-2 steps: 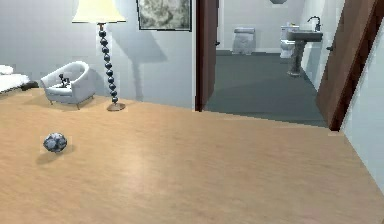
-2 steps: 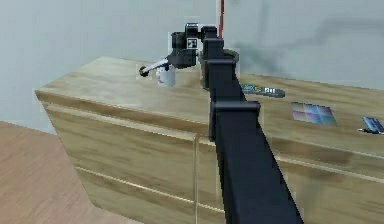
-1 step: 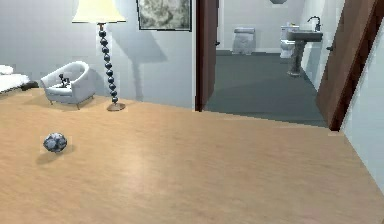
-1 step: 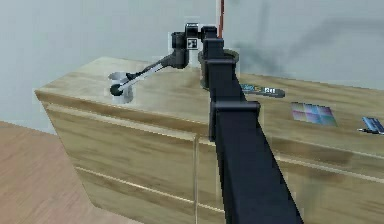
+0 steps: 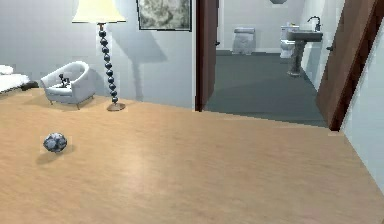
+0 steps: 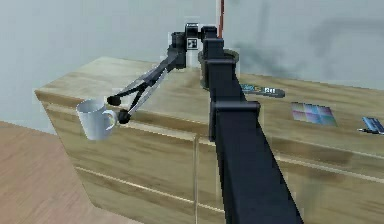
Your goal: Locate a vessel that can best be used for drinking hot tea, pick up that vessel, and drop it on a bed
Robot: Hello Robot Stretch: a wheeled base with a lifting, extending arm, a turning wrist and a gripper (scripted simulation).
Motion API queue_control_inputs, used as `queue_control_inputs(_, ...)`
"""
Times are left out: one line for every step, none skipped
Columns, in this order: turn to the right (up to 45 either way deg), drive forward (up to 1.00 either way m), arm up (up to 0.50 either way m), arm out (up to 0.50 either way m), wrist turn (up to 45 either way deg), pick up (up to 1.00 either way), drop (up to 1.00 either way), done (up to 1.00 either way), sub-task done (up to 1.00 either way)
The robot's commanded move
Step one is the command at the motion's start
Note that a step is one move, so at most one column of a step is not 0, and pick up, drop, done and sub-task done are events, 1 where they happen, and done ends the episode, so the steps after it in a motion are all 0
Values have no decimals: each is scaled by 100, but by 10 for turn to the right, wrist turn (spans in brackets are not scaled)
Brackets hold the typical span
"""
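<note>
A white mug with a handle hangs at the far end of my gripper, clear of the wooden dresser behind it, so the gripper holds the mug. The dark arm bar rises from the arm side view's bottom edge, with the white marker squares at its end. The thin fingers slant down and left toward the mug.
On the dresser top lie a remote, a flat coloured card and a small object. In the forward view stand a floor lamp and a grey armchair. A dark ball lies on the wood floor. An open doorway leads to a bathroom with toilet and sink.
</note>
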Motion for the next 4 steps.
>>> queue_control_inputs(0,0,0,0,-60,0,0,0,0)
queue_control_inputs(0,0,0,-48,0,0,0,0,0)
queue_control_inputs(-450,0,0,0,0,0,0,0,0)
queue_control_inputs(-150,0,0,0,0,0,0,0,0)
